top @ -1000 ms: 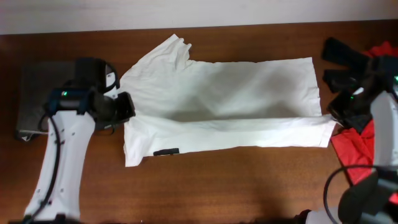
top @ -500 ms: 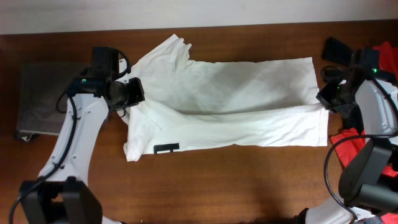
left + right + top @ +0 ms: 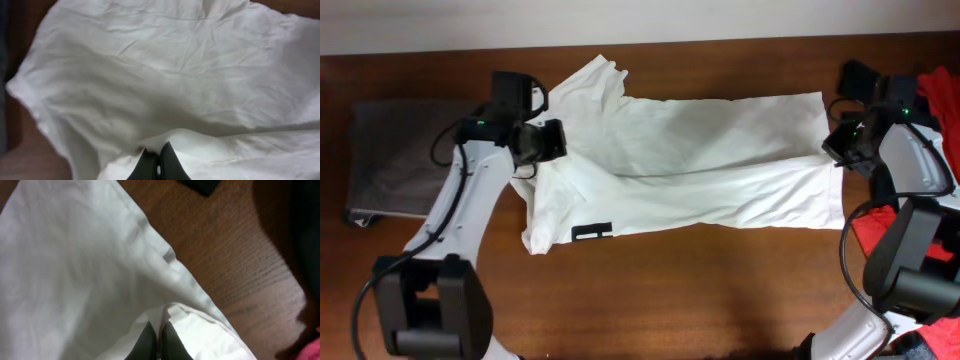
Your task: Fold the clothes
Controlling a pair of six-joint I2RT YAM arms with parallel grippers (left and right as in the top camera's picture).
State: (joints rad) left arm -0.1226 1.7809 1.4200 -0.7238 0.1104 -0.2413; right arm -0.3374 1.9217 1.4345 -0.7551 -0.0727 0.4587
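A white T-shirt (image 3: 690,160) lies spread across the brown table, its near long edge lifted and folded over toward the far side. My left gripper (image 3: 532,165) is shut on the shirt's left edge; the left wrist view shows the black fingers (image 3: 159,161) pinching white cloth (image 3: 165,70). My right gripper (image 3: 835,160) is shut on the shirt's right edge; the right wrist view shows the fingers (image 3: 159,339) pinching the folded hem (image 3: 75,270). A black label (image 3: 592,231) shows on the near left part.
A dark grey folded cloth (image 3: 390,165) lies at the left end of the table. Red and black garments (image 3: 920,150) are piled at the right edge. Bare wood (image 3: 700,290) runs along the near side.
Both grippers have moved toward the far side, carrying the shirt's near edge up and over its middle. The fold has advanced and the near edge has slid away from the front.
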